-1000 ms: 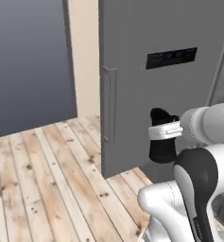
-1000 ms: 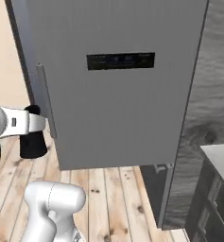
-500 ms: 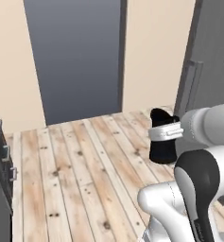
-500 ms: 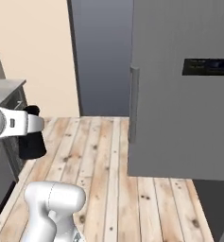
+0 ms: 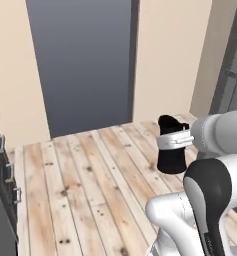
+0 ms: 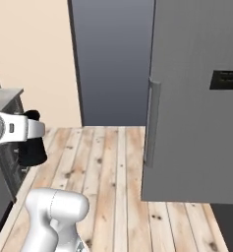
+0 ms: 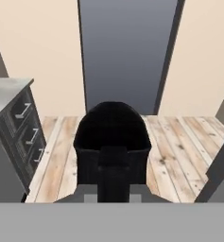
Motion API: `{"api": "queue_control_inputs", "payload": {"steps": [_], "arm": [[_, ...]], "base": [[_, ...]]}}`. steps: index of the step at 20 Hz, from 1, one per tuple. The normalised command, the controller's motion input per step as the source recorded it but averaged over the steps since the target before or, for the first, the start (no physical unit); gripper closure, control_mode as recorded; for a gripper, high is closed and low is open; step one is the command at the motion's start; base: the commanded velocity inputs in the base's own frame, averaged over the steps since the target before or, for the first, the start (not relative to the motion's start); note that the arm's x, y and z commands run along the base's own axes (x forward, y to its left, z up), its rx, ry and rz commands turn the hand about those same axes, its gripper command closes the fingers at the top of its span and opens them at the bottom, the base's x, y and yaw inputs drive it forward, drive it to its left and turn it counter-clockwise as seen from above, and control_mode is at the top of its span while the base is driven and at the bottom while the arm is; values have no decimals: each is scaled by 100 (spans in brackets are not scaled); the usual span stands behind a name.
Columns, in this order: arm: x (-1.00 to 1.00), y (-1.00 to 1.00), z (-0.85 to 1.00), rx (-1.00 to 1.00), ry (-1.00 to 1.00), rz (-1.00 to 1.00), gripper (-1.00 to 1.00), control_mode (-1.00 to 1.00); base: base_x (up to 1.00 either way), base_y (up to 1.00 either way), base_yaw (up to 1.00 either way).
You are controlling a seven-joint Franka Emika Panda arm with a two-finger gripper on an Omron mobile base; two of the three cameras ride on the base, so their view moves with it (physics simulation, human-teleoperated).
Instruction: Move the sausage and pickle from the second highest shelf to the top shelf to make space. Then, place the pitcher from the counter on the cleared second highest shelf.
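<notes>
Base has swung leftward; gripper (image 7: 112, 163) holds pitcher (image 5: 170, 145) upright

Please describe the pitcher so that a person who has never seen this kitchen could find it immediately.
Start at the white robot arm above the wooden plank floor, with the open grey fridge to one side. The pitcher sits at the arm's end, held in the shut gripper. It is a matte black jug, the darkest thing there.

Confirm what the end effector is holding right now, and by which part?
The end effector is shut on the pitcher, gripping its body from the outside, below the rim. The pitcher hangs clear of the wooden floor.
</notes>
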Motion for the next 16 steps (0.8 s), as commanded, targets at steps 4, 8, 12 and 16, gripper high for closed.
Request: {"api": "queue_control_inputs", "payload": {"steps": [4, 8, 12, 16], "arm": [[0, 0, 0, 0, 0, 0, 100, 100], [0, 0, 0, 0, 0, 0, 100, 100], [0, 0, 0, 0, 0, 0, 100, 100], [0, 0, 0, 0, 0, 0, 100, 100]], "base": [[63, 18, -22], [72, 30, -24], [77, 26, -24], [83, 25, -25]]}}
